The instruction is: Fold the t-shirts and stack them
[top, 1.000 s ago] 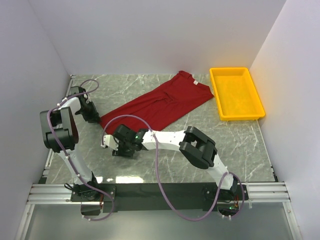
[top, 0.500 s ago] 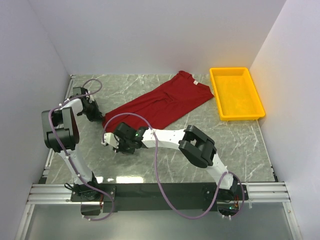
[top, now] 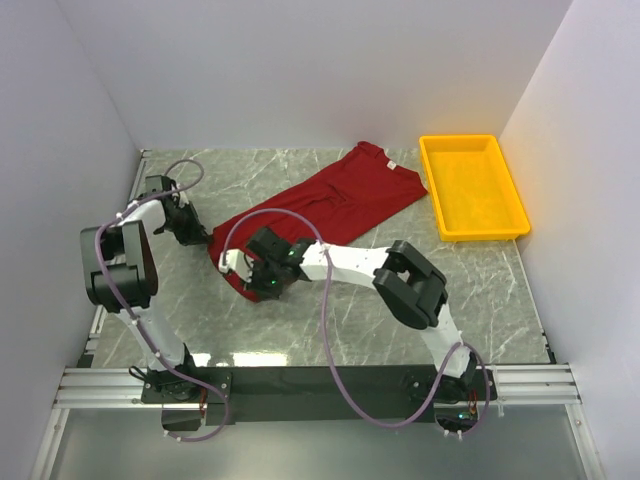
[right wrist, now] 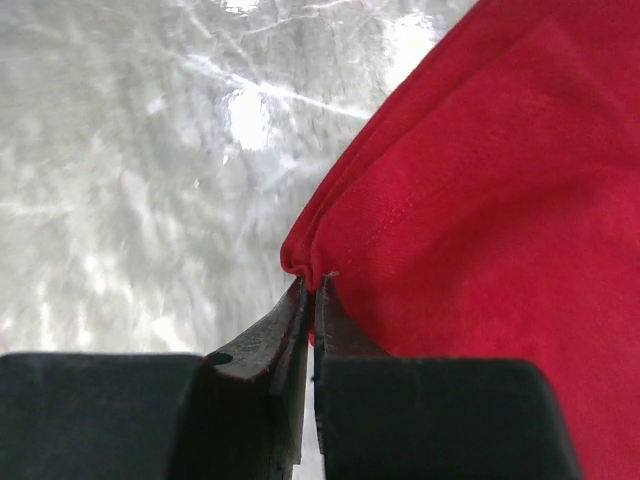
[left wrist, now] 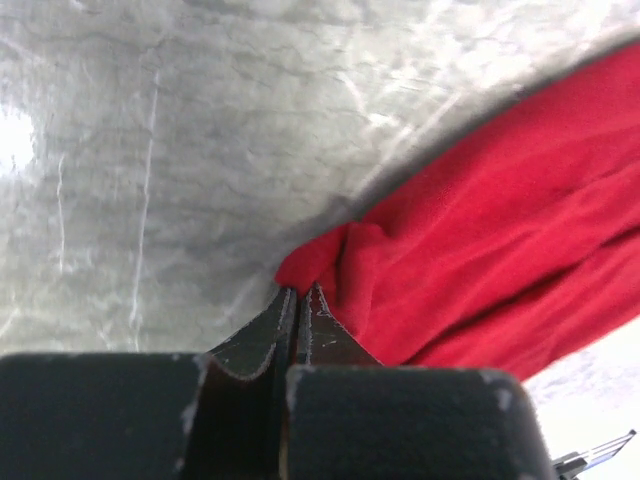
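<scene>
yellow plastic tray (top: 512,193) at far right of grey marble table (top: 300,330), white walls (top: 300,70) behind

arms (top: 350,268): white links, black joints | cables (top: 322,330): purple | end effectors (left wrist: 297,295): black

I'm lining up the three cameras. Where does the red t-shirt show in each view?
Top external: t-shirt lies diagonally mid-table, collar toward the yellow tray.
Left wrist: t-shirt fills the right side, edge pinched in the left pincer.
Right wrist: t-shirt fills the right half, fold pinched in the right pincer.
Shared landmark: the grey marble table.
</scene>
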You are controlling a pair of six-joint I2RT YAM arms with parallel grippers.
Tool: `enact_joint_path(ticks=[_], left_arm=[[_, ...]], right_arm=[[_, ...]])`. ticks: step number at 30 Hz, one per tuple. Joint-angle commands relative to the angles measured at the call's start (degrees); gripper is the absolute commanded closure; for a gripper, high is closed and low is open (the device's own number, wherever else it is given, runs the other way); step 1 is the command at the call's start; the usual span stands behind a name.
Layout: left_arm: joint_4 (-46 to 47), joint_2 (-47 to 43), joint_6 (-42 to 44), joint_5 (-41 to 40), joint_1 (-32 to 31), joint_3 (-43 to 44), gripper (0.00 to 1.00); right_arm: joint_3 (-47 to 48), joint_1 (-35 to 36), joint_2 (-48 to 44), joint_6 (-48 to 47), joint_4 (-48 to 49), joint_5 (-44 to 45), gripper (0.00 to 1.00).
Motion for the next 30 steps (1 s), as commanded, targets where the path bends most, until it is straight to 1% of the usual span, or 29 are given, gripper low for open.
enact_joint_path(ticks=[1,13,20,22,26,30], left_arm=[[-0.4,-5.8,-2.0,1.9,-0.3,-0.3,0.99],[-3.0,-11.3,-7.4,3.8,-0.4,0.0,0.99],[-5.8,-9.3,-15.2,7.2,-1.1,2.6,0.99],[-5.3,-8.8,-16.4,8.7,-1.7,3.2,0.99],[-4.4,-8.5,-20.0,8.5,-3.2,5.2,0.99],[-4.8,-6.3,-22.2,7.4,-4.6,9.1,0.99]], right_arm=[[-0.7,-1.4,-7.1,0.8,0.1,-7.0,1.00],[-3.5,-5.9,-12.6,8.7,3.8,-13.3,1.00],[-7.7,-9.9,-15.7,12.8,7.6,-14.7,1.00],[-8.4,-10.7,-16.2,13.1,7.8,-14.5,1.00],[-10.1,-13.0,-17.3,14.8,9.7,-15.0,1.00],[-11.1,-15.6,-17.5,18.0,11.6,-15.7,1.00]])
